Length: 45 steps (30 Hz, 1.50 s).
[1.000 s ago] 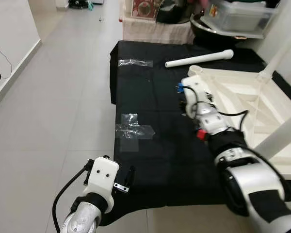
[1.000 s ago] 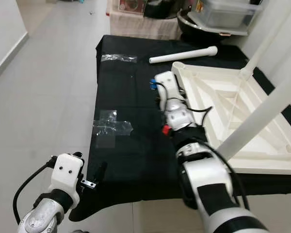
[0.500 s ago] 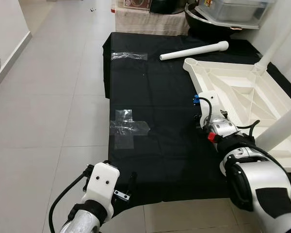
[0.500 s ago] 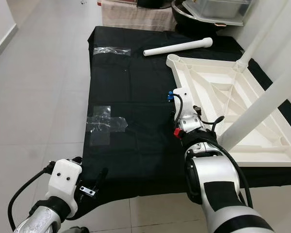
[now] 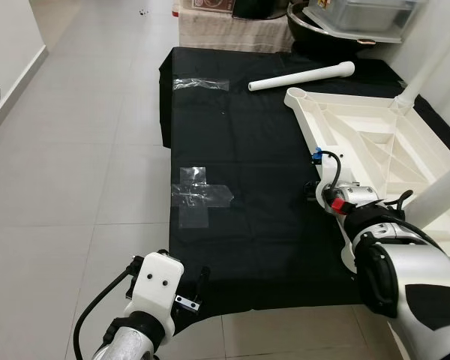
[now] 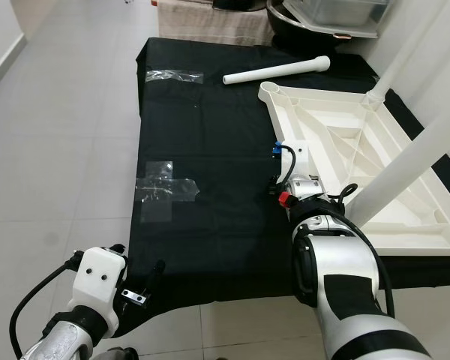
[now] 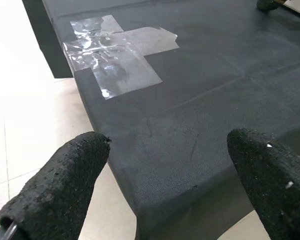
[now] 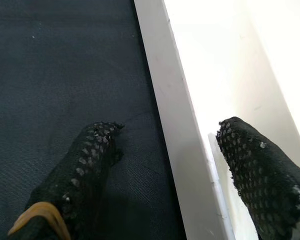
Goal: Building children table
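A white children's table (image 5: pixel 375 142) lies upside down on a black cloth (image 5: pixel 247 150), with two white legs (image 5: pixel 446 191) standing up from it. One loose white leg (image 5: pixel 300 76) lies on the cloth beyond the table's far corner. My right gripper (image 8: pixel 165 165) is open and set down astride the table's left rim (image 8: pixel 175 130), one finger (image 8: pixel 90 165) on the cloth and the other over the white underside. My left gripper (image 7: pixel 165 175) is open and holds nothing, low over the cloth's near left corner (image 5: pixel 195 289).
A cross of clear tape (image 5: pixel 199 196) and a tape strip (image 5: pixel 199 84) are stuck on the cloth. Grey tiled floor (image 5: pixel 82 150) spreads to the left. Beyond the cloth stand a dark basin (image 5: pixel 322 34) and a plastic box (image 5: pixel 360 15).
My right gripper has drawn back toward me along the table's left rim, away from the far corner. The camera has shifted a little. The left gripper has hardly moved.
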Motion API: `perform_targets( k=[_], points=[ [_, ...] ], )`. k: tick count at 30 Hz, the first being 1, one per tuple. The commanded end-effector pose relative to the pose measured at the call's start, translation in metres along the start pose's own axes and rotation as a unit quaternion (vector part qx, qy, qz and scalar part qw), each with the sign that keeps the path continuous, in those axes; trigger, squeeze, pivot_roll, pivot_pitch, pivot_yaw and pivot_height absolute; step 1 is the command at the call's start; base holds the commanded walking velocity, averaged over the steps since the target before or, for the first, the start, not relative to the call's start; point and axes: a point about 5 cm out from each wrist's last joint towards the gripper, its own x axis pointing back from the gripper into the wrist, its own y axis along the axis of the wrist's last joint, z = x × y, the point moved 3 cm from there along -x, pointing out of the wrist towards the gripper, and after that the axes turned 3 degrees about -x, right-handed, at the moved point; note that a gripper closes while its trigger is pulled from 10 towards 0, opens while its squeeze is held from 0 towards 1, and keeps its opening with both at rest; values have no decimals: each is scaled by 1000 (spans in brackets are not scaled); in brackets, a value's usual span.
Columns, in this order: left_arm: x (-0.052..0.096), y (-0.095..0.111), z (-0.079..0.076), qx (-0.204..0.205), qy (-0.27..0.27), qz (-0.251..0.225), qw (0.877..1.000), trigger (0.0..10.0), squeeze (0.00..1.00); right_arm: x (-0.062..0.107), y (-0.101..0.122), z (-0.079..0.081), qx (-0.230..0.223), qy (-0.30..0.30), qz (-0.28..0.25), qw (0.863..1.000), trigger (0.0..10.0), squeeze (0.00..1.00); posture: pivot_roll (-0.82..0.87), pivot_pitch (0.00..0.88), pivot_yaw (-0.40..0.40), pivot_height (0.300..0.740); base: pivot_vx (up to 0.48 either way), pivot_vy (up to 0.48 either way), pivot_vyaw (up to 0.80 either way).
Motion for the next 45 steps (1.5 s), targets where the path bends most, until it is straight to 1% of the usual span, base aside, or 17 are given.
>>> perform_targets(
  k=[1, 5, 7, 18, 21, 22, 25, 28, 31, 36, 38, 40, 41, 42, 43, 44, 45],
  points=[
    [2, -1, -2, 3, -2, 8, 1000, 10000, 0, 0, 0, -7, -3, -3, 13, 1000, 0, 0, 127, 177, -159, 740, 0, 0, 0],
    [2, -1, -2, 4, -1, 8, 1000, 10000, 0, 1, 5, -8, 12, 1, 8, 1000, 0, 0, 127, 181, -159, 740, 0, 0, 0],
    [2, -1, -2, 4, 0, 8, 1000, 10000, 0, 2, 9, -9, 31, 2, 0, 1000, 0, 0, 121, 184, -161, 740, 0, 0, 0],
    [0, 0, -1, 4, -1, 8, 1000, 10000, 0, 3, 18, -11, 52, 10, -13, 999, 0, 0, 114, 184, -158, 740, 0, 0, 0],
    [-1, 0, -1, 3, -1, 8, 1000, 10000, 0, 4, 18, -1, 115, 64, -11, 991, 0, 0, 112, 183, -157, 740, 0, 0, 0],
    [-1, 0, -1, 3, -1, 8, 1000, 10000, 0, 4, 18, -1, 115, 64, -11, 991, 0, 0, 112, 183, -157, 740, 0, 0, 0],
    [-1, 0, -1, 3, 0, 8, 1000, 10000, 0, 5, 12, 8, 168, 116, 5, 979, 0, 0, 111, 183, -158, 740, 0, 0, 0],
    [-2, 0, -1, 4, 1, 8, 1000, 10000, 0, 6, 9, 8, 184, 128, 12, 974, 0, 0, 107, 183, -156, 740, 0, 0, 0],
    [-3, -1, -1, 4, 1, 9, 1000, 10000, 0, 6, 4, 4, 219, 155, 29, 963, 0, 0, 100, 180, -153, 740, 0, 0, 0],
    [-4, -1, -1, 3, 0, 9, 1000, 10000, 0, 5, 2, -2, 228, 160, 34, 960, 0, 0, 101, 174, -154, 740, 0, 0, 0],
    [-4, -2, 0, 3, 0, 9, 1000, 10000, 0, 6, 1, -4, 238, 171, 37, 955, 0, 0, 98, 173, -154, 740, 0, 0, 0],
    [-5, -2, 0, 2, 0, 9, 1000, 10000, 0, 8, -7, -2, 281, 230, 51, 930, 0, 0, 97, 169, -155, 740, 0, 0, 0],
    [-5, -2, 0, 2, 0, 9, 1000, 10000, 0, 8, -7, -2, 281, 230, 51, 930, 0, 0, 97, 169, -155, 740, 0, 0, 0],
    [-6, -2, 1, 1, 0, 9, 1000, 10000, 0, 11, -13, -1, 311, 266, 63, 910, 0, 0, 99, 166, -158, 740, 0, 0, 0],
    [-6, -2, 1, 1, 0, 9, 1000, 10000, 0, 11, -13, -1, 311, 266, 63, 910, 0, 0, 99, 166, -158, 740, 0, 0, 0],
    [-6, -3, 1, 0, 2, 9, 1000, 10000, 0, 15, -25, -4, 345, 322, 89, 877, 0, 0, 96, 161, -155, 740, 0, 0, 0],
    [-6, -3, 1, 0, 2, 9, 1000, 10000, 0, 15, -25, -4, 345, 322, 89, 877, 0, 0, 96, 161, -155, 740, 0, 0, 0]
  ],
)
